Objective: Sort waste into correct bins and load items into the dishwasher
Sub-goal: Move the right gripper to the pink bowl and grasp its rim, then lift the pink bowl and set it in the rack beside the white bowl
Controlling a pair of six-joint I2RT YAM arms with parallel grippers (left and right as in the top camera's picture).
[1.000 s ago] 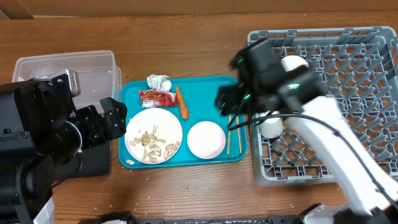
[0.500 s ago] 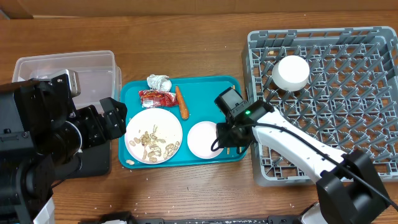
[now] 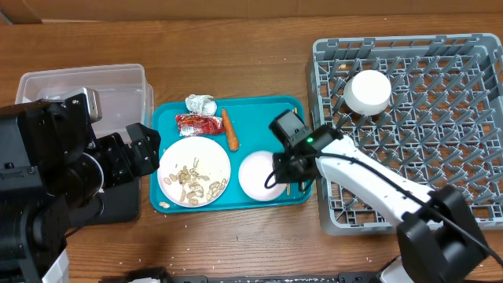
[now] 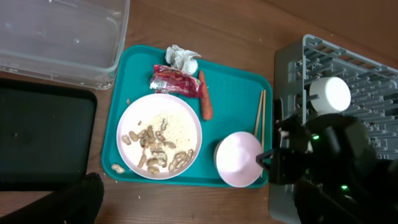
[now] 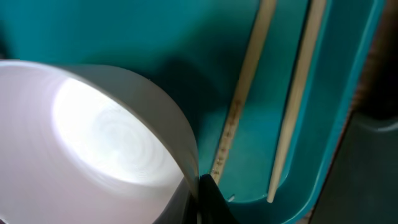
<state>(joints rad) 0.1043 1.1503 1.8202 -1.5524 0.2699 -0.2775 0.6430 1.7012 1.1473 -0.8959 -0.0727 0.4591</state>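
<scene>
My right gripper (image 3: 281, 171) is shut on the right rim of a small white bowl (image 3: 258, 176) on the teal tray (image 3: 291, 106). In the right wrist view the bowl (image 5: 93, 124) has its wall pinched between my dark fingertips (image 5: 210, 200). The wooden chopsticks (image 5: 249, 93) lie just beside it. A white plate (image 3: 194, 157) holds beige food scraps (image 3: 191, 179). Behind it lie a red wrapper (image 3: 198, 123), a carrot (image 3: 229, 130) and a crumpled paper ball (image 3: 200, 103). My left gripper (image 3: 148, 149) hangs open left of the plate.
The grey dish rack (image 3: 440, 110) fills the right side, with one white round dish (image 3: 368, 92) upturned in its back left. A clear tub (image 3: 86, 82) stands at the far left. The black tray (image 4: 43, 140) lies in front of it, partly under my left arm.
My right arm came down from over the rack's left edge to the bowl on the tray, and its jaws closed on the rim. The left arm has not moved.
</scene>
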